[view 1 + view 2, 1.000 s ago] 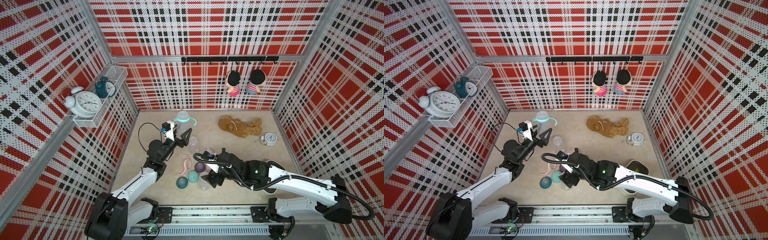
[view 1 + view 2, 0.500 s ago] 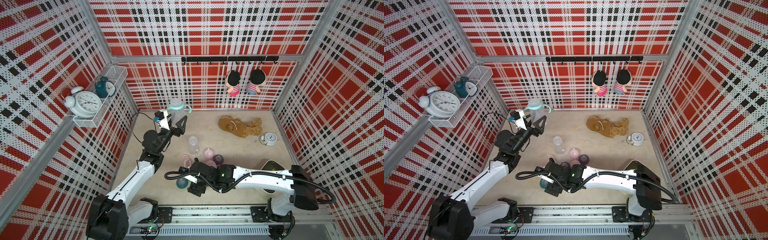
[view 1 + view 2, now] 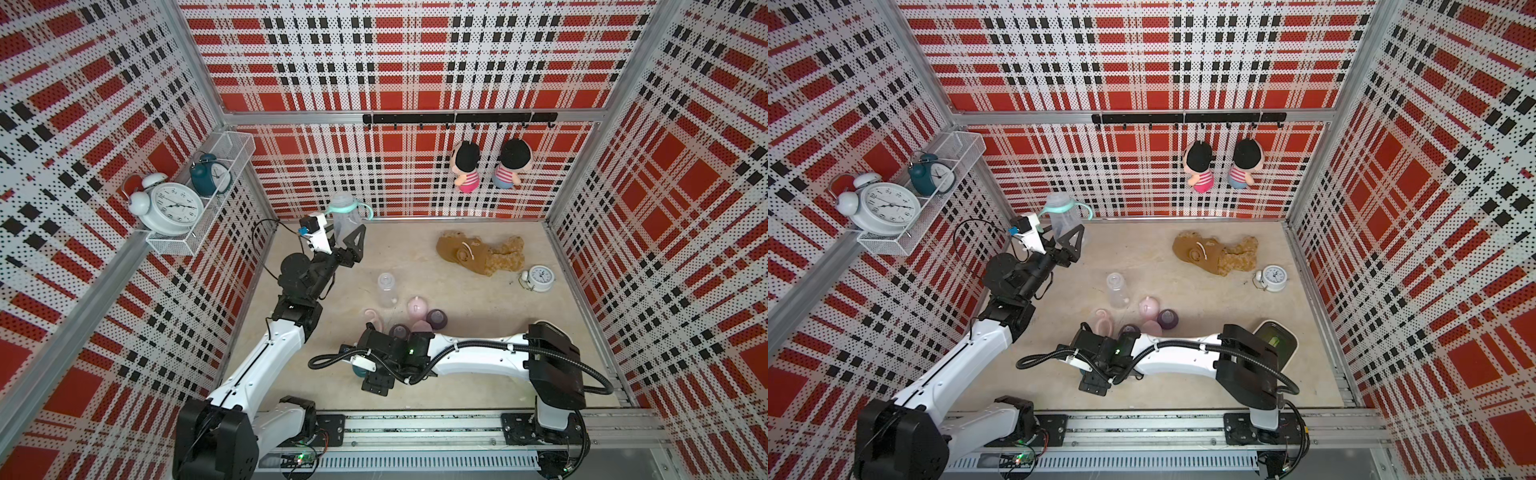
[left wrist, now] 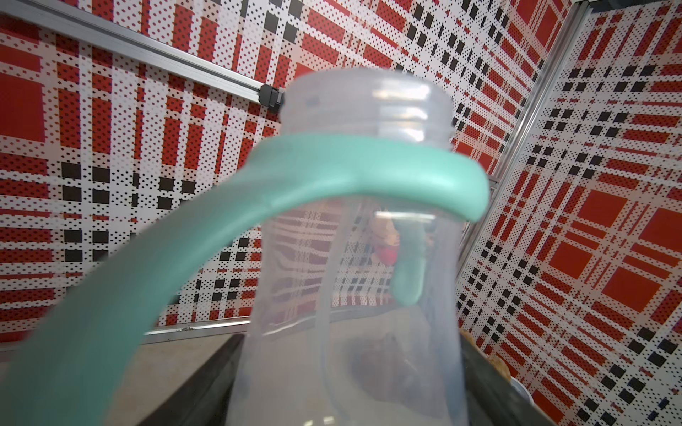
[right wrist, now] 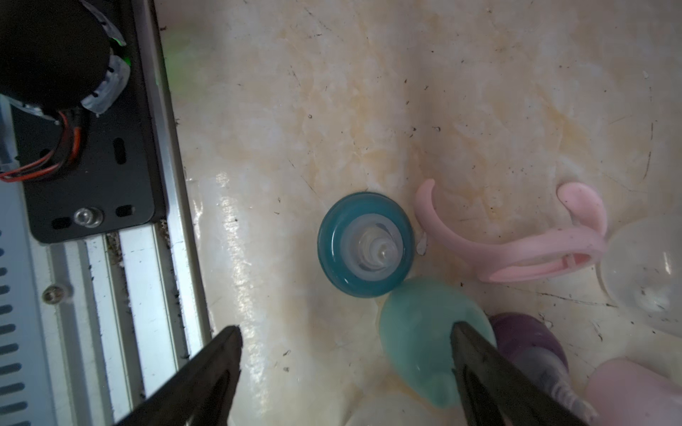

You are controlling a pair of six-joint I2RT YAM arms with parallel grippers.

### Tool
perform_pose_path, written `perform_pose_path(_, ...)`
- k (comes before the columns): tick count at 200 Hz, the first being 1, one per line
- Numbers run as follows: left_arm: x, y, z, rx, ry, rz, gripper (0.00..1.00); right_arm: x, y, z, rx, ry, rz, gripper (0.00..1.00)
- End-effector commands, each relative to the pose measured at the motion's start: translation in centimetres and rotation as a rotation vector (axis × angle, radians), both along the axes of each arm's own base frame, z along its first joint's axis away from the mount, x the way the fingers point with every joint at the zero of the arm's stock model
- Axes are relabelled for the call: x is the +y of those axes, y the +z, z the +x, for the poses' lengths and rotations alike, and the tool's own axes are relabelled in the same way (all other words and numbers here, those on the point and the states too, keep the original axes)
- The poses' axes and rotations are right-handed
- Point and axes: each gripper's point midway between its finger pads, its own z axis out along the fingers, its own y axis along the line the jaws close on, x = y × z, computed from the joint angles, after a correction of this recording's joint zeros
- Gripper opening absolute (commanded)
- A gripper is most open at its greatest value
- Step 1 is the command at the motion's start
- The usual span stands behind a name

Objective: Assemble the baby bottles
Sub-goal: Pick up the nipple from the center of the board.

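Bottle held up by the left hand, right hand spread over loose parts

A clear bottle (image 4: 350,313), neck upward and with a teal handle ring (image 4: 332,177) seated below its open threaded neck, is pinched by the left hand (image 3: 345,230) above the far left corner of the counter (image 5: 369,92). The right hand (image 5: 345,332) is spread wide, low over the counter near the front rail. A teal teat collar (image 5: 365,243) is seen just ahead of its fingers. A mint cap (image 5: 424,332) lies against that collar, partly covered by one finger, and a pink handle ring (image 5: 516,254) lies beside them.
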Motion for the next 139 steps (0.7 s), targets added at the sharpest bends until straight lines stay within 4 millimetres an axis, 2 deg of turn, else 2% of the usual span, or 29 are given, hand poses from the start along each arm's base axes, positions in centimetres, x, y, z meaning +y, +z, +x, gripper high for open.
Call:
perform_pose_path(1,0.5,2.4,-0.6,-0.046,0.015,-0.024,0.0,1.8,0.0,0.2,-0.01,0.035,0.022,0.9)
perform_pose_path(54,0.3,2.0,-0.8,-0.037,0.004,-0.028,0.0,1.9,-2.5,1.9,0.047,0.003,0.012,0.89)
perform_pose_path(92,0.1,1.8,-0.9,-0.033,-0.005,-0.026,0.0,1.8,-4.1,2.1,0.071,0.004,-0.011,0.89)
perform_pose_path(139,-0.1,1.6,-0.9,-0.031,-0.008,-0.025,0.0,2.3,-5.1,2.1,0.089,0.011,-0.023,0.88)
